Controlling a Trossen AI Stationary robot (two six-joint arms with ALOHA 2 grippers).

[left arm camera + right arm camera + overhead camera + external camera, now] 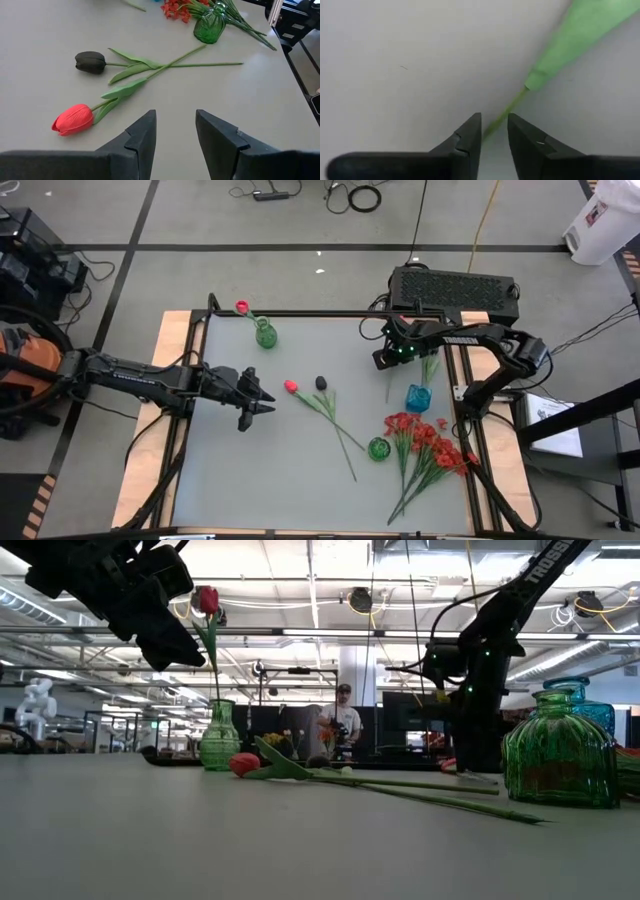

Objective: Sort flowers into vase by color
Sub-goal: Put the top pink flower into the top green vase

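While "TROSSEN" marks it, right claw straddles stem.

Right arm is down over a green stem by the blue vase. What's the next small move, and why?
Probably close the right gripper fully on the green stem, then lift. In the right wrist view its jaws straddle the stem with a slim gap either side, so nothing looks pinched yet. The left gripper waits open near the red tulip.

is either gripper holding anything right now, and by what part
The left gripper is open and empty. The right gripper has a thin green stem between its fingertips, below a leaf; whether it is clamped cannot be told.
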